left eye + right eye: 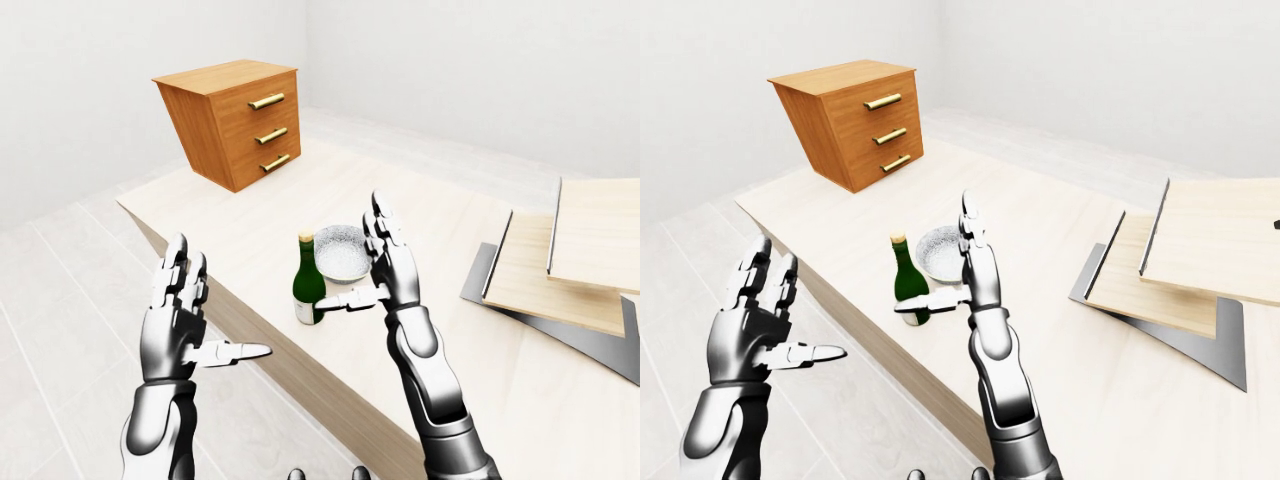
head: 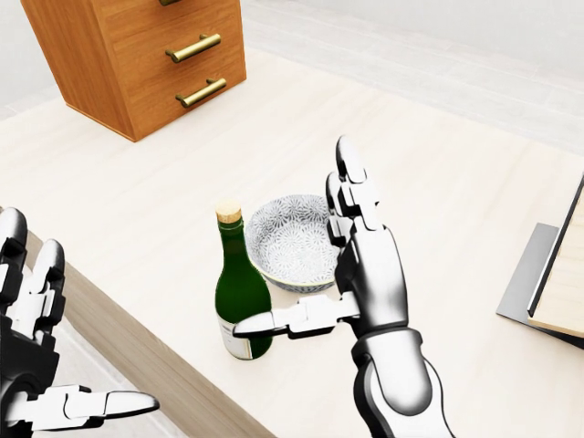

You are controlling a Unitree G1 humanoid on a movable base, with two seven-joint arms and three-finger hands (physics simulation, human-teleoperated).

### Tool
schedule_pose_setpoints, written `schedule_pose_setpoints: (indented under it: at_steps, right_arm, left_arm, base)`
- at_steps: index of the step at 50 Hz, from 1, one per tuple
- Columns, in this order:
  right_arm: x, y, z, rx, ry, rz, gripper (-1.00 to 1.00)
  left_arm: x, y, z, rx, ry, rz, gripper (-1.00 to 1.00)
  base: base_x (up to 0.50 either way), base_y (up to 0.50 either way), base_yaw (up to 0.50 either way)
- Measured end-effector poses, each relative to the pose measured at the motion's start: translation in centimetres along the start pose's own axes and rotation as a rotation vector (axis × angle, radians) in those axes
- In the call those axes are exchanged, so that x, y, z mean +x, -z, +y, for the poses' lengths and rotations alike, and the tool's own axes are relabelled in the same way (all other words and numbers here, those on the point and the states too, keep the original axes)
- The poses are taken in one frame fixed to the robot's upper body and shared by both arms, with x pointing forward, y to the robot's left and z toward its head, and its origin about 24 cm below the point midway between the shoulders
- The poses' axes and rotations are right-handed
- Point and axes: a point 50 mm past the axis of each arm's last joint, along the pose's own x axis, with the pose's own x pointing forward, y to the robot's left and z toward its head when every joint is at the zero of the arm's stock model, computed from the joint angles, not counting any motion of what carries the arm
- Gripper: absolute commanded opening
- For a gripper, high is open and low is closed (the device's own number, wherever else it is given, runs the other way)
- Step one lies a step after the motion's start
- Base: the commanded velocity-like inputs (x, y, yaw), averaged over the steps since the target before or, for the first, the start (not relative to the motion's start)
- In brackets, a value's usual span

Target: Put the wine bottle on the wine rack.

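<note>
My right robot hand (image 2: 351, 265) stands wide open just beside the upright wine bottle (image 2: 239, 287), thumb reaching across its label, ready to wrap it. The bottle stands near the bench (image 2: 438, 210) edge, by a bowl (image 2: 292, 242). My left robot hand (image 1: 180, 310) hangs open, off the bench.

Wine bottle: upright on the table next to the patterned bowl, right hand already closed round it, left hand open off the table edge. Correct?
Not quite. The right hand is open, not closed on the wine bottle: the head view shows its fingers pointing up and only the thumb crossing the bottle's lower body. The rest holds: bottle upright beside the patterned bowl, left hand open off the table edge.
</note>
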Motion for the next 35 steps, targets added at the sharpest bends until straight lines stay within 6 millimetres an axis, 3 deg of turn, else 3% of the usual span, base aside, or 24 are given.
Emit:
schedule_pose_setpoints:
  at_steps: [35]
  right_arm:
    - [2.6,-0.4,2.9,0.007,-0.074,-0.015,1.0]
  left_arm:
    - [-0.1,0.1,0.3,0.004,-0.006,0.005,1.0]
  base:
    - [0.0,0.0,0.0]
